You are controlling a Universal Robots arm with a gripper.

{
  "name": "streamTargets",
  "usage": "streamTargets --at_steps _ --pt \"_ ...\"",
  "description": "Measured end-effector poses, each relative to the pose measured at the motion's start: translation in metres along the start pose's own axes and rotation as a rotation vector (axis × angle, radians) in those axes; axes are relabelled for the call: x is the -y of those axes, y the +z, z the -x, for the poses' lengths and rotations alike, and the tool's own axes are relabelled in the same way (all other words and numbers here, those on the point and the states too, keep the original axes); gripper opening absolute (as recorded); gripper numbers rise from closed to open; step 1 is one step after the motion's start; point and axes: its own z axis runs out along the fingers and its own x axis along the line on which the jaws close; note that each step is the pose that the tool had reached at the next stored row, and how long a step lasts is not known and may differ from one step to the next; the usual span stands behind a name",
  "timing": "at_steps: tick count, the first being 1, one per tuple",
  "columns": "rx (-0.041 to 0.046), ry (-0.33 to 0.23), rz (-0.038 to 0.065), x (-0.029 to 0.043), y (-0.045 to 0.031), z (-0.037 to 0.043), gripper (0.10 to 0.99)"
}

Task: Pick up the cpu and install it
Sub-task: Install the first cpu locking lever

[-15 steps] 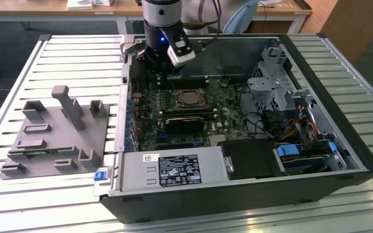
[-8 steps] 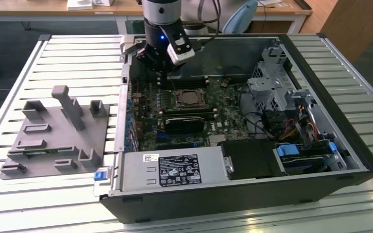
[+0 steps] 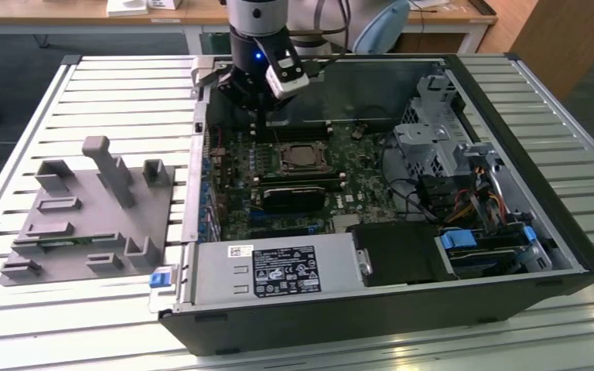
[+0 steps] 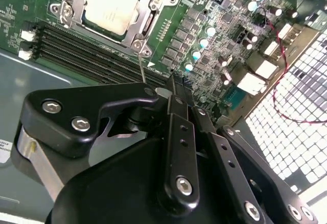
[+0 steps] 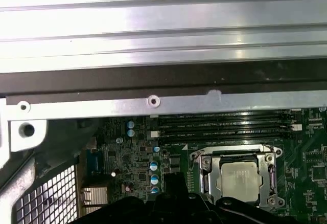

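Hovering over the far end of the motherboard (image 3: 297, 182), my pincer (image 3: 263, 116) hangs inside 1 open computer case (image 3: 544, 255) that lies on its side on a slatted metal table (image 3: 121, 93). Its fingers (image 4: 179, 132) are drawn together into a narrow stance with nothing held between them.

Item 1: the cpu (image 3: 299, 158), count 1. It sits seated in its socket on the motherboard, silver top facing up, framed by 1 metal retention bracket (image 4: 148, 17). It lies just beyond my fingertips in the second wrist view (image 4: 110, 4) and close beneath my pincer in the first wrist view (image 5: 241, 179). No contact between pincer and chip.

Item 2: memory slots (image 5: 225, 122), at least 3 dark parallel rows, running between the socket and the case wall.

Item 3: blue-topped capacitors (image 5: 154, 165), 4 near the socket in the first wrist view.

Item 4: black module (image 3: 297, 195), count 1, on the board on the near side of the socket in the exterior view.

Item 5: power supply (image 3: 276, 277), count 1, grey box at the near end of the case.

Item 6: grey fixture plate (image 3: 86, 220) with several upright blocks, count 1, on the table at the exterior view's left, well apart from the case.
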Motion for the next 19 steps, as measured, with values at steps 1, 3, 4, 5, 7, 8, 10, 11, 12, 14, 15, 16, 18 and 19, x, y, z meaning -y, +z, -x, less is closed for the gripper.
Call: streamTargets --at_steps 1,3,4,5,7,8,10,11,12,14,15,16,18,19 --pt "0.0000 0.000 0.000 -0.0007 0.0001 0.0000 0.106" --pt "0.0001 0.000 0.000 -0.0025 0.0005 -0.0002 0.106" --pt "0.0001 0.000 0.000 -0.0036 0.0006 -0.0002 0.106" --pt "0.0001 0.000 0.000 -0.0047 0.0008 -0.0002 0.106" --pt "0.0000 0.000 0.000 -0.0068 0.0010 -0.0002 0.106" --pt "0.0000 0.000 0.000 -0.0074 0.0011 0.0000 0.106" --pt "0.0000 0.000 0.000 -0.0079 0.0012 0.0012 0.106" --pt "-0.0001 0.000 0.000 -0.0081 0.0012 0.0020 0.106" --pt "0.0000 0.000 0.000 -0.0083 0.0013 0.0028 0.106" --pt "0.0000 0.000 0.000 -0.0088 0.0014 0.0044 0.106" --pt "0.0000 0.000 0.000 -0.0089 0.0015 0.0051 0.106" --pt "0.0000 0.000 0.000 -0.0090 0.0015 0.0059 0.106" --pt "0.0000 0.000 0.000 -0.0090 0.0016 0.0070 0.106" --pt "0.0000 0.000 0.000 -0.0091 0.0016 0.0077 0.106"
